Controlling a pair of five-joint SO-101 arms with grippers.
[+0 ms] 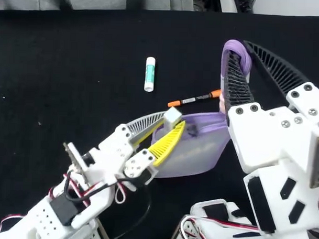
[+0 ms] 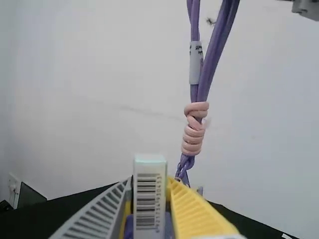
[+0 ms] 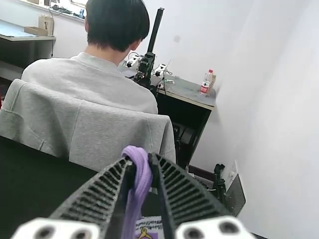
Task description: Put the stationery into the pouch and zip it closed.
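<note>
A purple pouch [image 1: 192,147] is lifted off the black table, its mouth facing the left arm. My right gripper [image 1: 236,58] is shut on the pouch's purple cord strap and holds it up. My left gripper [image 1: 170,121], with one grey and one yellow finger, is shut on a small white eraser [image 1: 173,115] with a barcode [image 2: 149,196], right at the pouch's mouth. The pouch's purple cord strap hangs just past the eraser, with a pink coiled cord [image 2: 194,130] on it. A white glue stick [image 1: 149,73] and an orange-capped pen [image 1: 194,100] lie on the table behind the pouch.
The black table [image 1: 61,79] spreads wide to the left of the glue stick. Cables [image 1: 102,188] run along the left arm's body near the front edge. A chair with a grey garment [image 3: 84,124] stands beyond the table.
</note>
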